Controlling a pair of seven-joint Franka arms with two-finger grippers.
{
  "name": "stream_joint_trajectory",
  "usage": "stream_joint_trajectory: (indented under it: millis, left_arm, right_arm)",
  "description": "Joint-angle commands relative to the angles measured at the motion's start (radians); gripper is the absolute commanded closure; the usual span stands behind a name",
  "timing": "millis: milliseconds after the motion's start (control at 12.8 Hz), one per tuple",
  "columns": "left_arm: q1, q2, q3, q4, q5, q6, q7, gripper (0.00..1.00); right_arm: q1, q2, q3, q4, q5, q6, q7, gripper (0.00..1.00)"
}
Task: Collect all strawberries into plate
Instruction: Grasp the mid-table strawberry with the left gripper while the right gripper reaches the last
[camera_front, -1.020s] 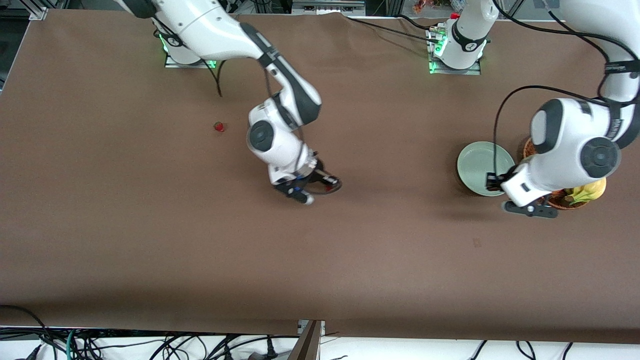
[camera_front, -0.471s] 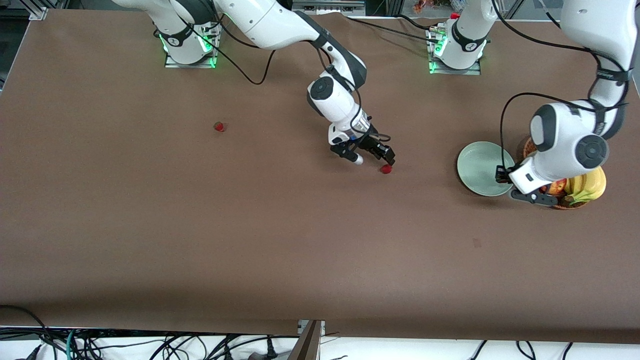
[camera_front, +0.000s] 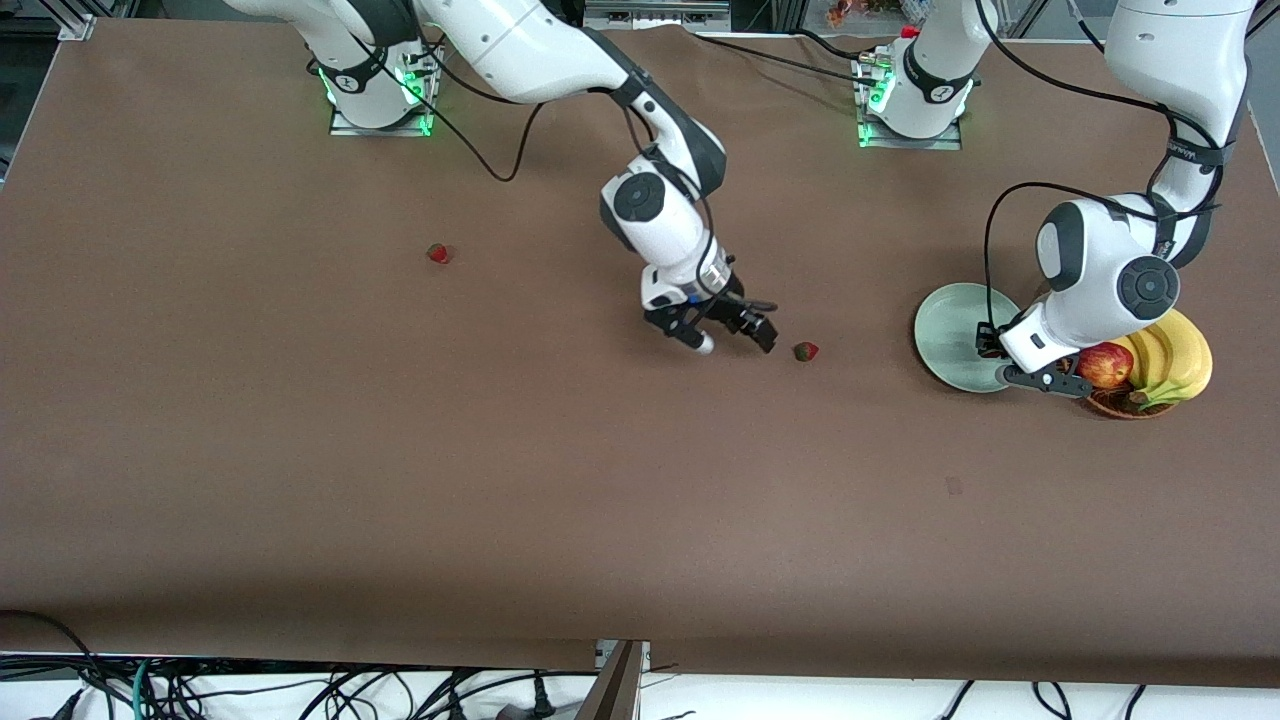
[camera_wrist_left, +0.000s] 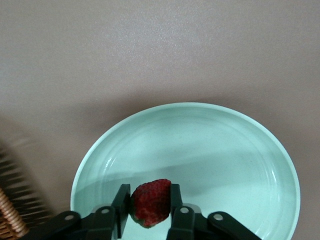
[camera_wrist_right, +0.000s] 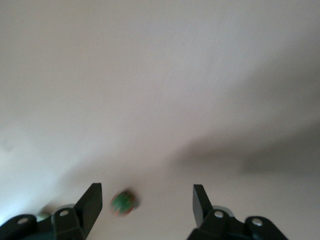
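Your left hand (camera_wrist_left: 150, 220) hangs over the pale mint-green plate (camera_front: 945, 330), fingers (camera_wrist_left: 121, 200) pinched on a red strawberry (camera_wrist_left: 150, 202) that sits above the plate's inner surface. In the front view that hand (camera_front: 1000, 360) shows at the plate's edge nearest the brown wicker basket (camera_front: 1120, 403), which carries a red apple (camera_front: 1105, 365) and a bunch of bananas (camera_front: 1170, 360) at the left arm's end of the table (camera_front: 400, 480).

Your right hand (camera_front: 735, 337) is low over the middle of the table, its fingers (camera_wrist_right: 92, 200) spread wide and gripping nothing. A second strawberry (camera_front: 805, 351) lies on the table just beside that hand, between it and the plate; the right wrist view catches it as a blurred red berry with its green cap (camera_wrist_right: 122, 202) turned to the camera, close to one finger and apart from both.

A third strawberry (camera_front: 438, 253) rests alone on the table toward the right arm's end, well apart from the others and farther from the front camera than the berry beside your right hand. The plate itself lies flat on the table, with the basket's rim (camera_wrist_left: 12, 215) just beside it.
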Motion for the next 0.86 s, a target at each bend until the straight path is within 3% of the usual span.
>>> stream_joint_trajectory:
  millis: [0, 157, 314, 627, 784]
  left_arm:
    - [-0.005, -0.025, 0.008, 0.007, -0.01, -0.031, 0.054, 0.0]
    - [-0.008, -0.059, 0.007, 0.102, -0.01, -0.167, 0.042, 0.0]
    - [-0.021, -0.079, -0.005, 0.185, -0.025, -0.267, -0.028, 0.0]
    - [-0.031, -0.061, -0.223, 0.222, -0.011, -0.258, -0.401, 0.0]
    - [-0.034, -0.036, -0.309, 0.21, -0.008, -0.18, -0.507, 0.0]
  right_arm:
    - [-0.007, -0.143, -0.121, -0.086, -0.019, -0.313, -0.211, 0.18]
    - [-0.008, -0.267, -0.209, -0.246, -0.016, -0.4, -0.457, 0.16]
    - [-0.007, -0.402, -0.276, -0.455, -0.019, -0.4, -0.652, 0.16]
    - [-0.007, -0.623, -0.42, -0.826, -0.041, -0.364, -0.961, 0.16]
    - [-0.007, -0.715, -0.451, -1.004, -0.041, -0.289, -1.027, 0.16]
